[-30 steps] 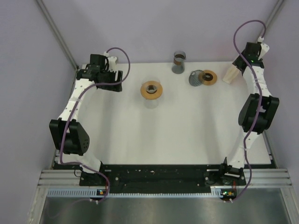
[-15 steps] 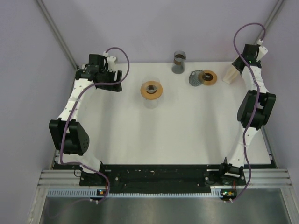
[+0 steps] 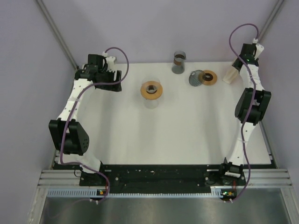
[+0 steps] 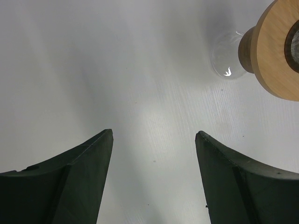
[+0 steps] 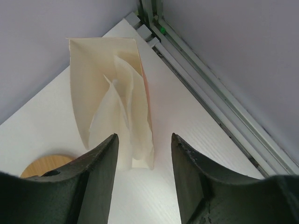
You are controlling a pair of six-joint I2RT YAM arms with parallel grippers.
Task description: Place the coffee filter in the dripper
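The cream paper coffee filters (image 5: pixel 112 93) stand bunched in an open holder at the table's far right corner; the holder also shows in the top view (image 3: pixel 230 74). My right gripper (image 5: pixel 144 136) is open just in front of the filters, its jaws apart and holding nothing; in the top view it (image 3: pixel 238 66) hovers right by the holder. The dripper, a glass vessel with a wooden collar (image 3: pixel 152 89), stands at the back middle and shows at the right edge of the left wrist view (image 4: pixel 280 51). My left gripper (image 4: pixel 154 133) is open and empty over bare table at the back left (image 3: pixel 113 80).
A second wooden ring with a grey metal cone (image 3: pixel 203 77) lies left of the filter holder; its wood edge shows in the right wrist view (image 5: pixel 44 167). A small glass beaker (image 3: pixel 179 62) stands at the back. An aluminium rail (image 5: pixel 215 98) runs close along the right of the filters.
My right arm has moved down and a little to the left, bringing the open gripper closer to the filters. The left arm has not moved.
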